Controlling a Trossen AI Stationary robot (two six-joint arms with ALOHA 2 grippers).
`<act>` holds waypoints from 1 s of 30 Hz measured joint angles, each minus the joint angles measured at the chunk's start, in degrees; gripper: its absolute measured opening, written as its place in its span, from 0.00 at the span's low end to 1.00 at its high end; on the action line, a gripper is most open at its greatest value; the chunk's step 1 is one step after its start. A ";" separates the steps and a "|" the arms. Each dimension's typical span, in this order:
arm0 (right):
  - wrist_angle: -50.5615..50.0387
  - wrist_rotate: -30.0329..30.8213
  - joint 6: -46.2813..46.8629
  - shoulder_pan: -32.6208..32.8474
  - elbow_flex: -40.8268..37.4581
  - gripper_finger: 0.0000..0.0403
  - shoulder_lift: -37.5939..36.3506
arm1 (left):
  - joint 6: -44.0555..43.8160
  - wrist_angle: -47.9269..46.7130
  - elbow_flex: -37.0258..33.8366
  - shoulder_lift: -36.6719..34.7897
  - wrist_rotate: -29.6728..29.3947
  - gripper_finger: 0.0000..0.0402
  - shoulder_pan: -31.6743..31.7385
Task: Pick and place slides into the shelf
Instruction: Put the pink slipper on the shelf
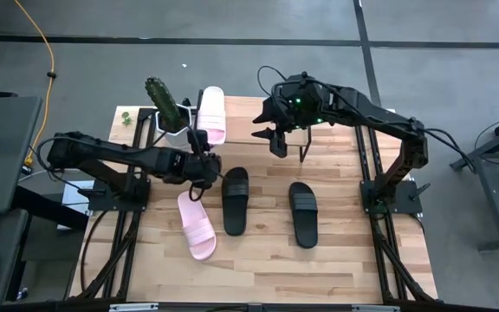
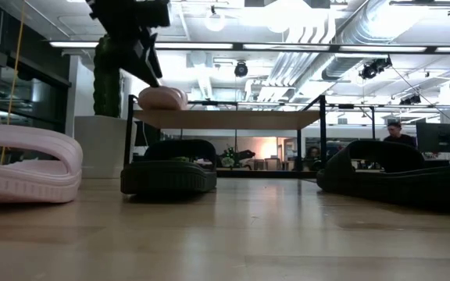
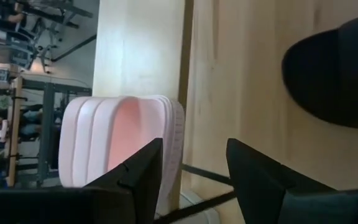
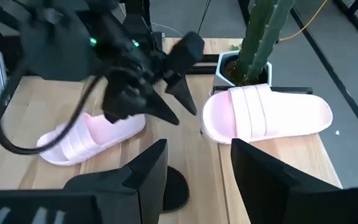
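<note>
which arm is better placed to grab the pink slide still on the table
Left. The left gripper hovers open closer to the pink slide on the table, while the right gripper waits over the shelf.

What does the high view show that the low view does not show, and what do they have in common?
Only the high view shows both arms whole, with the left end effector open above the table and the right end effector open near the shelf, and the full layout of the four slides.

Only the low view shows the space under the shelf, its legs, and the room behind.

Both show one pink slide on the shelf, the other pink slide and two black slides on the table, and the cactus.
</note>
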 joint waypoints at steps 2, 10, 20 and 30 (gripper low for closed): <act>0.04 -0.01 -0.22 -0.01 0.00 0.42 0.12 | -1.90 -2.56 1.76 0.00 -0.05 0.41 -1.61; 0.00 -0.65 0.02 -0.01 0.00 0.42 0.13 | -8.57 -15.93 10.25 0.00 -2.24 0.41 -8.22; -1.07 -1.99 -0.49 2.51 -0.06 0.42 0.95 | -15.50 -28.41 20.26 -0.04 -2.76 0.41 -11.61; -1.13 4.81 -3.39 9.48 -0.07 0.42 3.42 | -18.19 -32.59 25.25 -0.93 -3.82 0.41 -11.43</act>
